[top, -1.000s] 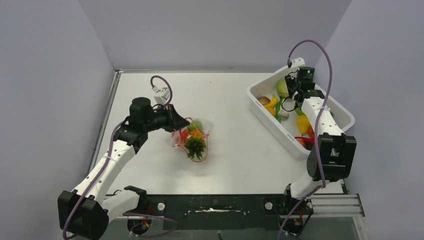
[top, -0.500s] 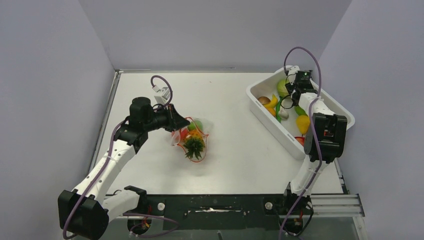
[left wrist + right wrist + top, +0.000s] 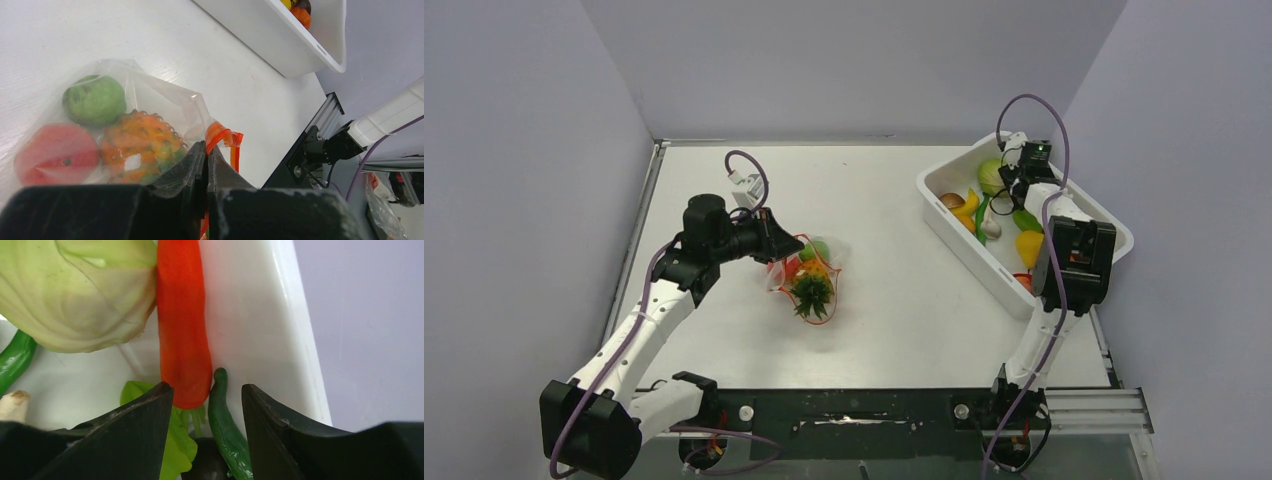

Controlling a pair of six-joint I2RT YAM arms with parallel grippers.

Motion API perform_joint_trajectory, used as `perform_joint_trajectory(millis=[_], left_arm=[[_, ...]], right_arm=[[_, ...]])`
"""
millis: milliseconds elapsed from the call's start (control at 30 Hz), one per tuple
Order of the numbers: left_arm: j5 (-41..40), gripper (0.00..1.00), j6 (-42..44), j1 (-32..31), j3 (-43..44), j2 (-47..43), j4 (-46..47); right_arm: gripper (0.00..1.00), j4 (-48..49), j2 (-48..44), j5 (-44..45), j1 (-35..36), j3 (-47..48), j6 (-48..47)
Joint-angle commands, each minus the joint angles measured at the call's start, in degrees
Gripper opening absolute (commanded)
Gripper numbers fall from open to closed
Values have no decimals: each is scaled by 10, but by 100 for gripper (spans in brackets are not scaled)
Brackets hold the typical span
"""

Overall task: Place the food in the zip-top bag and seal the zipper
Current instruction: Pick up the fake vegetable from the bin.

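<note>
R gripper (image 3: 206,390), jaws apart & empty, sits in the white rectangular plastic tub (image 3: 255,315) w/ the glossy red toy carrot (image 3: 182,330) just ahead, long axis running away along tub wall; L gripper (image 3: 206,150) is clamped on the clear thin plastic zip-top bag (image 3: 150,95) mid-table.

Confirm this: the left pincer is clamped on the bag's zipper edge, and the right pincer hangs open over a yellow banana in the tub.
Wrong food: the right wrist view shows the right pincer open over a red carrot, not a banana. The left pincer does clamp the bag at its zipper.
</note>
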Motion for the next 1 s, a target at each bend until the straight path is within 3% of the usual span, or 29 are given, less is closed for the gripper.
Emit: perform_joint_trajectory(millis=[0, 433, 800, 967], left_arm=[[1, 0, -4, 4, 19, -11, 34], [-4, 0, -2, 4, 21, -8, 30], [-11, 0, -17, 4, 20, -10, 35], [-11, 0, -32, 4, 21, -14, 43]], right_arm=[[54, 38, -1, -34, -1, 25, -2], [53, 73, 54, 13, -4, 38, -29], [27, 88, 3, 39, 2, 9, -26], [22, 78, -37, 53, 17, -7, -15]])
